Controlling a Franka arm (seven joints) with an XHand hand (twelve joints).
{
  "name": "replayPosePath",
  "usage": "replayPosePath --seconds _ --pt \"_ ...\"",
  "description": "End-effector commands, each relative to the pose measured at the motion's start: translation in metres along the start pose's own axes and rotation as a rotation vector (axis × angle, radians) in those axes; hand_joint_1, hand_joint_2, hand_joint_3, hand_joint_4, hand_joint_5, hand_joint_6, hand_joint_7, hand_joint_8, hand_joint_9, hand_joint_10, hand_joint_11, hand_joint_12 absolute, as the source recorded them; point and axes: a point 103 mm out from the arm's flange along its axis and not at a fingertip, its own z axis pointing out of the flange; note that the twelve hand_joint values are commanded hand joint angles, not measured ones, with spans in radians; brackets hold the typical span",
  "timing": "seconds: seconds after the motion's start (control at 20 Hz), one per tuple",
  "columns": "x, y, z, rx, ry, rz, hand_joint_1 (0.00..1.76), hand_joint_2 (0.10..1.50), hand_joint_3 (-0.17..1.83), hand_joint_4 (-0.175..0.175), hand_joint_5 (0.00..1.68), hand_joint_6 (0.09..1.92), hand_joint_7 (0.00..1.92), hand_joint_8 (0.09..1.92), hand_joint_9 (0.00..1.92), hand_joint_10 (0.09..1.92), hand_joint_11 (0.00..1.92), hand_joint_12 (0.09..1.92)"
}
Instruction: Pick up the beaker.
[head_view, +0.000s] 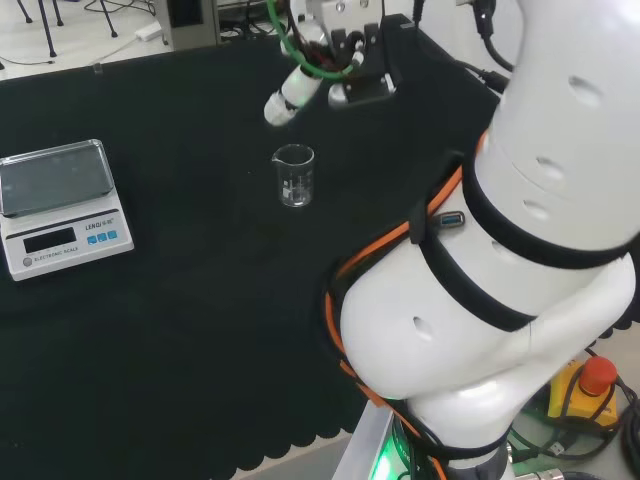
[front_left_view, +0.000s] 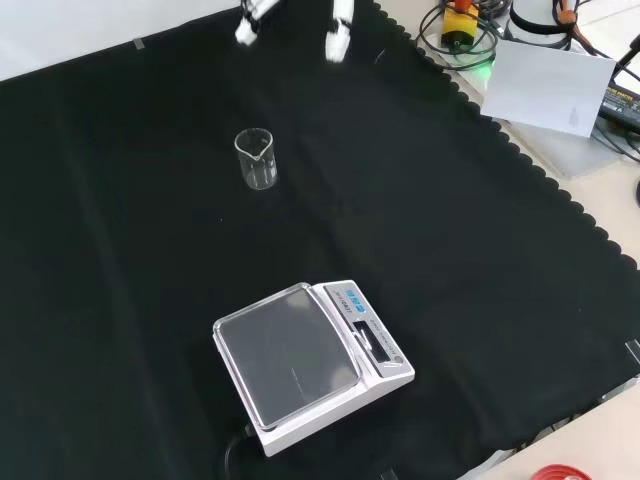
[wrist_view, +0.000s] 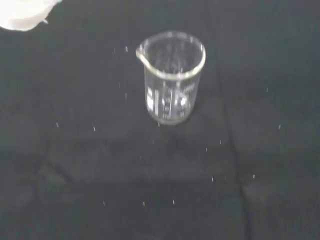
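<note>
So the approach step is what's in hand here, nothing has been grasped yet. The beaker (head_view: 293, 175) is stood upright on the black tabletop (head_view: 180, 320), apparently empty, with its spout seen clearly in the wrist view. The hand (head_view: 300, 85) is held up beyond it in the head view, well apart from the glass, fingers straight and spread, nothing held. A digital scale (head_view: 62, 205) is parked off to the left, out of the way. Next move, probably: the hand gets lowered beside the beaker and the fingers and thumb curled round its wall.
</note>
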Motion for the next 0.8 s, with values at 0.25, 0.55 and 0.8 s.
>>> replayPosePath --seconds 0.25,0.55,0.8 --pt "-0.013 0.076 0.055 0.114 -0.078 0.044 0.60 0.63 0.16 0.054 0.01 0.09 0.00 0.61 0.20 0.85 0.00 1.45" --pt "-0.016 0.104 0.069 0.162 -0.100 0.081 0.58 0.63 0.14 0.065 0.00 0.09 0.00 0.55 0.18 0.86 0.00 1.45" --pt "-0.022 0.115 0.086 0.195 -0.131 0.101 0.58 0.63 0.13 0.068 0.00 0.09 0.00 0.54 0.18 0.87 0.00 1.45"
